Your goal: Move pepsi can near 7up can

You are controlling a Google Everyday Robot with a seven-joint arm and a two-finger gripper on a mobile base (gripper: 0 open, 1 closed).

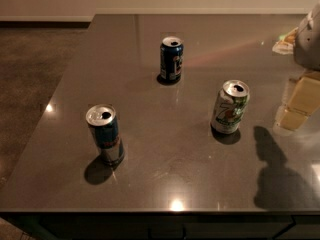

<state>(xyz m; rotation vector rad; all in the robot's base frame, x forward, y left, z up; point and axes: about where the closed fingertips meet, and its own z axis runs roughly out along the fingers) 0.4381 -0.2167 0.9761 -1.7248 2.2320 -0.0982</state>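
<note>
On the 7up can (230, 107): green marking shaped like a "7", small red spot beside it. On the pepsi can (171, 59), behind and left of the 7up can: white-and-blue logo patch, letters unreadable. On the slim blue-and-silver can (105, 135), left of the 7up can: nothing readable. Gripper (307, 41) at the frame edge, right of and behind the 7up can.

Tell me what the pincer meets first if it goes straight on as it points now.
The pincer, at the right edge, seems to point down-left, so it would likely meet the table top just right of the 7up can, not the can itself; depth is unclear.
</note>
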